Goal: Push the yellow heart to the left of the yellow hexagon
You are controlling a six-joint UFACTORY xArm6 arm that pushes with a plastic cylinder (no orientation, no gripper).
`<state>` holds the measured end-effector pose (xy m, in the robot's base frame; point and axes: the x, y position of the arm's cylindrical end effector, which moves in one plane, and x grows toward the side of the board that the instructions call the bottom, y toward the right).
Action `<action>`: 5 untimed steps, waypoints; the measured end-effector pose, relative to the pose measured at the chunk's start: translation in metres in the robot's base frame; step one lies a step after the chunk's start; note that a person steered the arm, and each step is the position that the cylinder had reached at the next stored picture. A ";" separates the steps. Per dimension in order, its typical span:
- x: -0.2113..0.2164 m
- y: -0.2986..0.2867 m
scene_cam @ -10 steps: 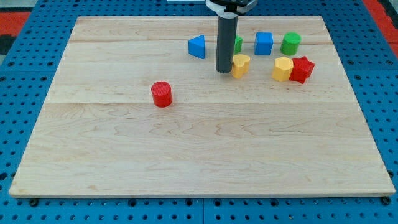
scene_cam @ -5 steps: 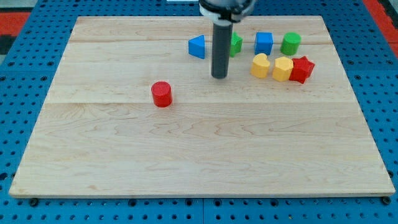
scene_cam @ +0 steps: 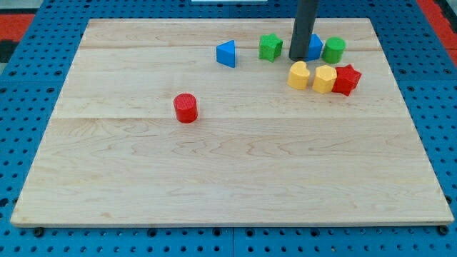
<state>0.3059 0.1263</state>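
Yellow heart (scene_cam: pixel 298 74) just below my tip (scene_cam: pixel 299 58); seemingly apart

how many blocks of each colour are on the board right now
Red: 2, the red cylinder and the red star-like block
Blue: 2, the blue triangle and the blue block partly behind my tip
Green: 2, the green block and the green cylinder
Yellow: 2, the yellow heart and the yellow hexagon
Total: 8

Crowding the view's top right: green block (scene_cam: pixel 270 47), blue block (scene_cam: pixel 313 47), green cylinder (scene_cam: pixel 333 50), yellow heart (scene_cam: pixel 298 74), yellow hexagon (scene_cam: pixel 325 78), red block (scene_cam: pixel 347 79). Standing alone elsewhere: blue triangle (scene_cam: pixel 226 53), red cylinder (scene_cam: pixel 186 108).
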 end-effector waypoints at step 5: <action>0.012 -0.046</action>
